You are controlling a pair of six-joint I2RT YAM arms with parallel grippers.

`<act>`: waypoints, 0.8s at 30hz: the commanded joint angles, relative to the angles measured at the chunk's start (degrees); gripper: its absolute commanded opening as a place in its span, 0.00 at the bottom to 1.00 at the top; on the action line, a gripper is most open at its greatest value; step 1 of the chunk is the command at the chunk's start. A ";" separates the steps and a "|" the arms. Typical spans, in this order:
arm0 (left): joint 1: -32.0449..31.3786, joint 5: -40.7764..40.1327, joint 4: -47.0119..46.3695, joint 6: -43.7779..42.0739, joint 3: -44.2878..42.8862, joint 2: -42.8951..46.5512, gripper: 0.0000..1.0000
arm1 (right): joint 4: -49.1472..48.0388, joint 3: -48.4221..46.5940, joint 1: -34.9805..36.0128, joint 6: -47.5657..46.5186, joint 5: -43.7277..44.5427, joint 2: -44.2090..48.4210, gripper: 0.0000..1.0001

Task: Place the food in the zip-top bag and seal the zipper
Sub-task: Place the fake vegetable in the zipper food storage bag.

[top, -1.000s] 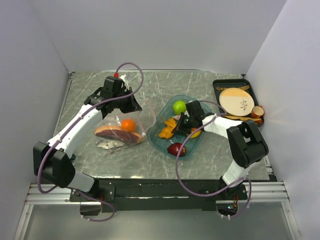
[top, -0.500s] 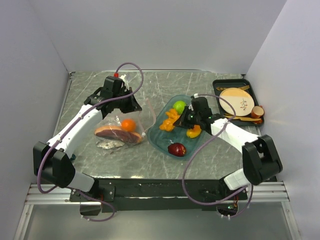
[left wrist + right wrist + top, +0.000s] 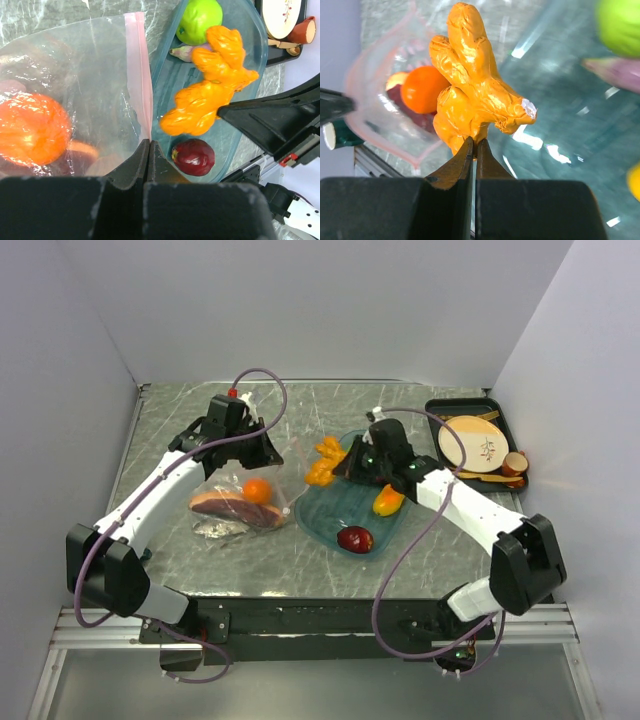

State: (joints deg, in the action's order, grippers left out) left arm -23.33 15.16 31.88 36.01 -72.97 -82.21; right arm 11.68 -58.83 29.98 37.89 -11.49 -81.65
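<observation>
The clear zip-top bag (image 3: 236,502) lies at left with an orange (image 3: 257,490) and a brown-red slice (image 3: 234,508) inside. My left gripper (image 3: 272,456) is shut on the bag's mouth, pinching the pale pink zipper (image 3: 137,75) between its tips (image 3: 149,143). My right gripper (image 3: 474,143) is shut on a lumpy orange-yellow food piece (image 3: 470,90). That piece (image 3: 323,464) hangs in the air over the left end of the teal tray (image 3: 325,512), close to the bag's mouth. In the tray lie a dark red apple (image 3: 355,538), a lime (image 3: 199,19), a purple slice (image 3: 182,51) and a yellow-orange bit (image 3: 388,503).
A black tray (image 3: 436,412) at the back right holds a beige plate (image 3: 472,441) and a small cup (image 3: 515,463). Grey walls close in the marbled table on the left, back and right. The right arm reaches across the teal tray.
My right gripper has lifted the orange-yellow piece out of the teal tray and carried it left toward the bag's mouth. The left gripper and the bag have stayed put.
</observation>
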 commanded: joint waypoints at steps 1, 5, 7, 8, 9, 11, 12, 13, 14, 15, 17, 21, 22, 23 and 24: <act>-0.22 0.66 -2.17 -0.15 0.63 2.85 0.01 | -1.05 -6.82 3.24 -1.24 -0.81 -4.47 0.00; -0.22 0.32 -1.47 -0.41 -0.24 3.03 0.01 | -0.26 -10.69 6.32 -1.24 -1.87 -10.18 0.00; -0.14 -0.21 -1.03 -0.59 -0.59 3.37 0.01 | 0.27 -12.62 7.89 -1.50 -2.66 -11.95 0.00; -0.13 -0.39 -0.94 -0.42 -0.68 3.55 0.01 | 0.71 -13.15 8.60 -1.59 -2.66 -13.09 0.00; -0.13 -0.31 -1.11 -0.15 -0.60 3.64 0.01 | 0.71 -13.85 9.13 -1.76 -2.75 -13.53 0.00; -0.13 0.31 -2.34 0.55 0.19 4.08 0.01 | 0.54 -14.30 10.18 -1.94 -3.19 -14.50 0.00; -0.22 0.92 -2.70 0.73 0.46 4.17 0.01 | 0.45 -14.91 10.45 -2.03 -3.45 -14.77 0.00; -0.22 1.10 -2.87 1.08 0.72 4.26 0.01 | 0.79 -15.43 10.71 -2.20 -3.89 -15.29 0.00; -0.22 1.01 -2.87 1.08 0.72 4.17 0.01 | 1.15 -16.14 10.98 -2.55 -4.59 -16.69 0.00; -0.22 0.93 -2.79 1.08 0.64 4.17 0.01 | 1.76 -17.97 11.24 -3.25 -5.56 -17.49 0.00; -0.22 1.10 -2.70 0.90 0.37 4.17 0.01 | 2.55 -19.48 11.77 -4.40 -6.79 -19.59 0.02; -0.22 1.19 -2.44 0.90 -0.15 4.34 0.01 | 2.12 -23.07 12.03 -5.71 -9.95 -21.97 0.10; -0.22 0.75 -2.26 0.82 -0.33 4.43 0.01 | 2.81 -23.87 12.03 -5.89 -10.13 -22.76 0.14; -0.22 0.40 -2.17 0.73 -0.33 4.52 0.01 | 3.17 -24.66 12.03 -6.42 -10.22 -23.12 0.16; -0.22 0.05 -1.91 0.73 -0.33 4.78 0.01 | 3.52 -25.71 11.95 -6.69 -10.14 -23.38 0.21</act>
State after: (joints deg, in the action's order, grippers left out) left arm -23.33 15.16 31.14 36.69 -72.38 -80.18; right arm 14.81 -79.55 41.65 33.78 -19.20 -103.59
